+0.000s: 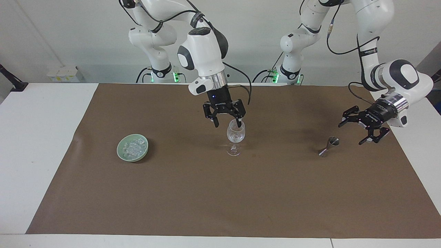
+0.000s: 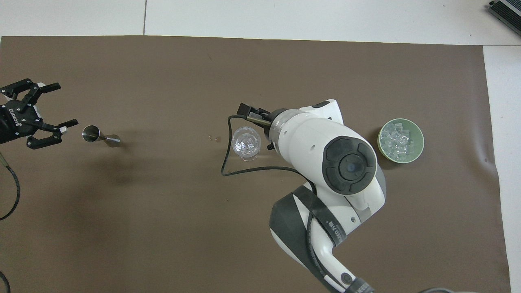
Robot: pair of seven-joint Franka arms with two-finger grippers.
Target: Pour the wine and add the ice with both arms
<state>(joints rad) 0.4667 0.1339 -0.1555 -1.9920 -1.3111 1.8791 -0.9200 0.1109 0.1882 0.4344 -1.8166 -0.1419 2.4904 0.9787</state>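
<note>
Ice sits in my wine glass; right gripper above it and left gripper by jigger, both fingers wide, empty; little looks left.

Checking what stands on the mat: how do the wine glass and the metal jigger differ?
The wine glass is clear with ice cubes inside; the metal jigger is opaque steel and looks empty. The wine glass is taller and mid-mat; the metal jigger is smaller, toward the left arm's end. Both stand upright, untouched.
</note>
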